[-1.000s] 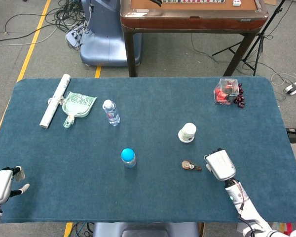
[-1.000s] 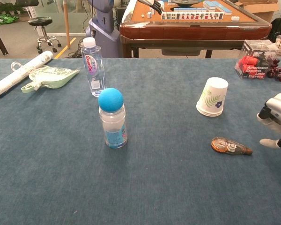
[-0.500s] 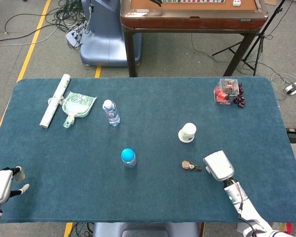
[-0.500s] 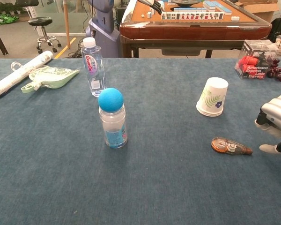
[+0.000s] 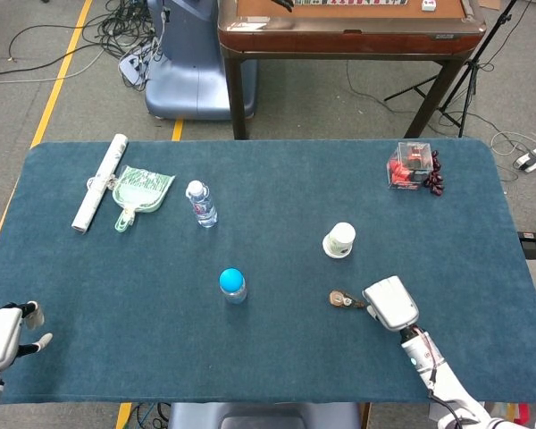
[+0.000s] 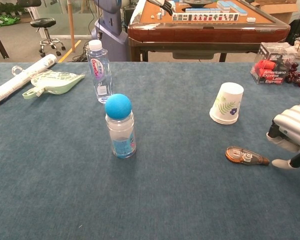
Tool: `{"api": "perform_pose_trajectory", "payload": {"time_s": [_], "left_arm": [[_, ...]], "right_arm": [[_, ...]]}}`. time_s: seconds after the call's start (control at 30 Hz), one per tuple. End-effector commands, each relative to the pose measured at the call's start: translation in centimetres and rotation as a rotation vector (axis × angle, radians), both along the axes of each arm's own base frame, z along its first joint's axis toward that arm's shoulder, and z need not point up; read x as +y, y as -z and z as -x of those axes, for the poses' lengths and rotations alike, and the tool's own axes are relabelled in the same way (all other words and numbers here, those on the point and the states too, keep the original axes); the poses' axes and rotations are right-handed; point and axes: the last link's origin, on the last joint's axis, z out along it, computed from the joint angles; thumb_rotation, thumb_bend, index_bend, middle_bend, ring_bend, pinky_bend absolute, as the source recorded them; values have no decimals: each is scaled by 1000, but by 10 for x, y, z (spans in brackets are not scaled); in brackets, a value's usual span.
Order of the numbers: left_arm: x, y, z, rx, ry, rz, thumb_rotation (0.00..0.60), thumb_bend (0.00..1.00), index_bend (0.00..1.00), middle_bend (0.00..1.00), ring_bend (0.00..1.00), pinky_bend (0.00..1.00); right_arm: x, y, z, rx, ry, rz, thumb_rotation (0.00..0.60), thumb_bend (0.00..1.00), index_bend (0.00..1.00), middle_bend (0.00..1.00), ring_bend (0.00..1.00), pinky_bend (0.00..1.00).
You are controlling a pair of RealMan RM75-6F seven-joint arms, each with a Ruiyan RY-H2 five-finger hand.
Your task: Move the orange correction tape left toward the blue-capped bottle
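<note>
The orange correction tape (image 5: 344, 300) (image 6: 246, 156) lies flat on the blue tablecloth, right of centre. The blue-capped bottle (image 5: 232, 286) (image 6: 120, 126) stands upright well to its left. My right hand (image 5: 390, 303) (image 6: 292, 135) hovers just right of the tape's pointed end, fingers apart and pointing left, holding nothing. A fingertip (image 6: 281, 163) sits close to the tape's tip without clear contact. My left hand (image 5: 4, 333) hovers open at the table's near left corner, far from both objects; the chest view does not show it.
A paper cup (image 5: 339, 239) (image 6: 226, 103) stands behind the tape. A clear water bottle (image 5: 201, 204) (image 6: 99, 65), a green dustpan (image 5: 138, 192) and a rolled paper (image 5: 99, 181) lie far left. A clear box with red contents (image 5: 411, 166) (image 6: 274, 64) sits at the far right.
My right hand has crept left toward the tape's pointed end. The tape, bottle and left hand have not moved.
</note>
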Motion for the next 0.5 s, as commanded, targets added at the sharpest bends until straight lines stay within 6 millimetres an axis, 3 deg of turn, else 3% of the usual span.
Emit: {"api": "perform_pose_trajectory", "payload": {"time_s": [0.03, 0.5], "left_arm": [[0, 0, 0, 0, -1, 0, 600, 21, 630, 625, 548, 726], [0, -1, 0, 1, -5, 2, 600, 22, 630, 625, 548, 726]], "right_arm": [[-2, 2, -1, -6, -1, 1, 600, 0, 1000, 1000, 1000, 926], [-10, 15, -11, -35, -21, -6, 600, 0, 1000, 1000, 1000, 925]]}}
